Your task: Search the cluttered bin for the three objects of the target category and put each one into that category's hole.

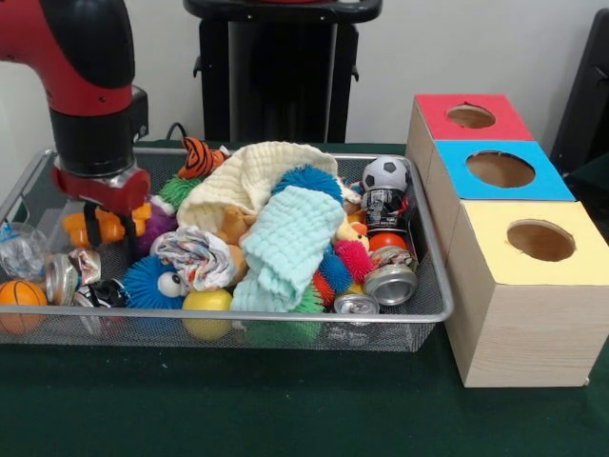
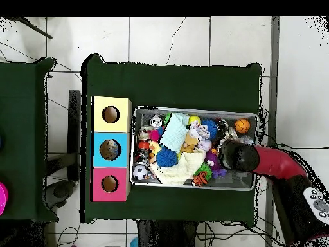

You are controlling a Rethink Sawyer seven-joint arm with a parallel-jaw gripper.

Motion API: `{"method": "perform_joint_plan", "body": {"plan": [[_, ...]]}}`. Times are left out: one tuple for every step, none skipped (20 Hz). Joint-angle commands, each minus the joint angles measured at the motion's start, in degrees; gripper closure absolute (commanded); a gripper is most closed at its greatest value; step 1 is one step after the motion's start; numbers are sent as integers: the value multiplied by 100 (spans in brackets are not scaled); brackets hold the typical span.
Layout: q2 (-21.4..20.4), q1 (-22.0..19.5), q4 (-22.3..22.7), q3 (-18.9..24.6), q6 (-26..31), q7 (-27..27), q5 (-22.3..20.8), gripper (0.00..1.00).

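The pincer point(image 1: 107, 228) hangs inside the wire bin's point(image 1: 433, 286) left end; it is open, but whether it is holding anything cannot be told. Crushed cans point(image 1: 390, 283) lie at the bin's right end, and right of the bin stand three boxes point(image 1: 519, 286) with holes.

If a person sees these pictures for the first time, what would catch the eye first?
Probably the wire bin, heaped with bright toys, cans and cloths, a mint cloth lying on top near the middle. Next, the red arm reaching down into the bin's end far from the boxes. Beside the bin stand three boxes with red, blue and yellow holed tops.
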Motion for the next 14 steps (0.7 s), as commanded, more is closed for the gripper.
{"method": "perform_joint_plan", "body": {"plan": [[-649,-354,400,795,1486,-1092,674,0],[-710,-331,376,803,1543,-1095,692,0],[-678,-313,259,807,1605,-1109,685,0],[-646,-295,143,811,1666,-1123,678,0],[-615,-309,52,832,1717,-1160,668,0],[-574,-298,-71,835,1773,-1204,643,0],[-561,-304,-168,857,1856,-1263,628,0],[-532,-300,-293,877,1959,-1322,613,0],[-501,-303,-392,902,2042,-1372,599,0],[-469,-306,-491,926,2126,-1423,585,0],[-469,-312,-537,943,2181,-1438,569,0],[-465,-296,-616,943,2247,-1446,548,0],[-475,-286,-657,939,2261,-1441,511,0],[-484,-276,-698,935,2275,-1435,474,0]]}}
